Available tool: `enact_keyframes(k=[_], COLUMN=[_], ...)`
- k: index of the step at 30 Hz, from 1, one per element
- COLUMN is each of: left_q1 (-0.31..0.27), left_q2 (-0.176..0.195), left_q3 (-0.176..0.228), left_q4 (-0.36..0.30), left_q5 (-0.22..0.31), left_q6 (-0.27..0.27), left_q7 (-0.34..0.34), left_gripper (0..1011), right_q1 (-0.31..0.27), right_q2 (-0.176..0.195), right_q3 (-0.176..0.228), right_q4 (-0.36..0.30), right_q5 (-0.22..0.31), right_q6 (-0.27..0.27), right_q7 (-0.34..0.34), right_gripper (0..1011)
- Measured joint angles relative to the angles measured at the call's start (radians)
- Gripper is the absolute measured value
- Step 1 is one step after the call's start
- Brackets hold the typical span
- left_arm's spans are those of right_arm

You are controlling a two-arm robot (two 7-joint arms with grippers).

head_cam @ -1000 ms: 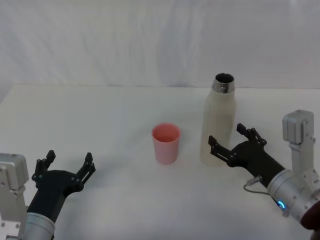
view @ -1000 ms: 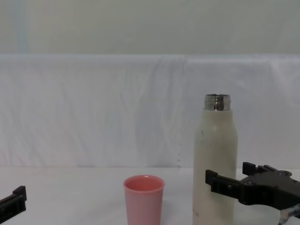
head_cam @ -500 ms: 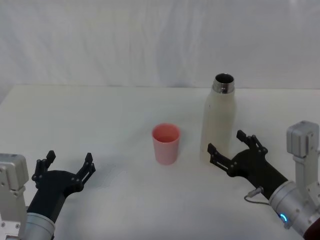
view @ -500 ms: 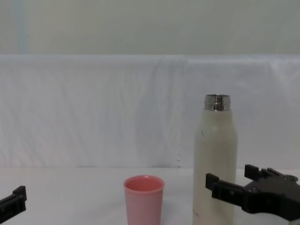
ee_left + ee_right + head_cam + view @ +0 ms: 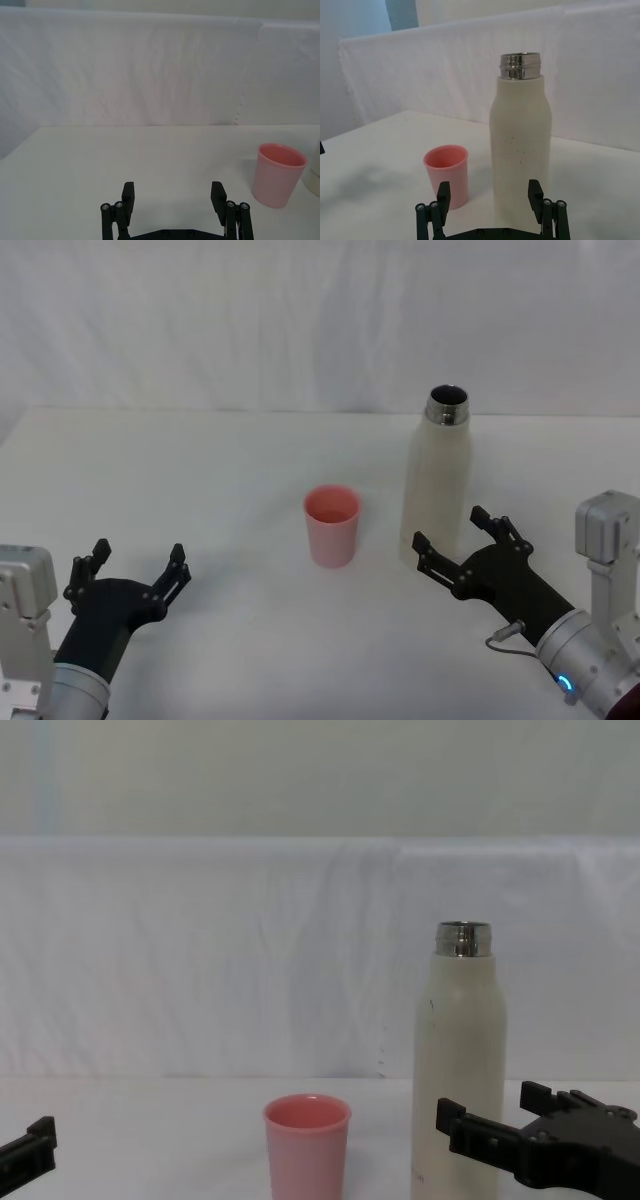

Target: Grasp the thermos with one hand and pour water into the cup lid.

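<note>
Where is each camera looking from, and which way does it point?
Head view: high up, facing forward and down at the table; left gripper and right gripper show, both open.
Chest view: lower, looking across the table at the thermos and cup lid from the side; right gripper at lower right.
Left wrist view: on the left arm, facing the cup lid over its own gripper.
Right wrist view: on the right arm, facing the thermos over its own gripper.
All four share the cup lid.

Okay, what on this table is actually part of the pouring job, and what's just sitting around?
Part of the job:
- tall cream-white thermos with steel neck
- small pink plastic cup lid
- right claw, open beside the thermos

Just there:
- left claw, open, parked
- white table
</note>
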Motion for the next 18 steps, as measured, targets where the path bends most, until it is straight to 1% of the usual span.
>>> enact_keyframes(k=[18], left_q1=[0.000], left_q2=[0.000], left_q3=[0.000], left_q4=[0.000], left_q5=[0.000], left_q6=[0.000], left_q7=[0.000], left_gripper=[1001], right_q1=[0.004], right_q2=[0.001], right_q3=[0.000], right_q4=[0.001], right_q5=[-0.002], right_q6=[0.005], right_q7=[-0.001], right_gripper=[1001])
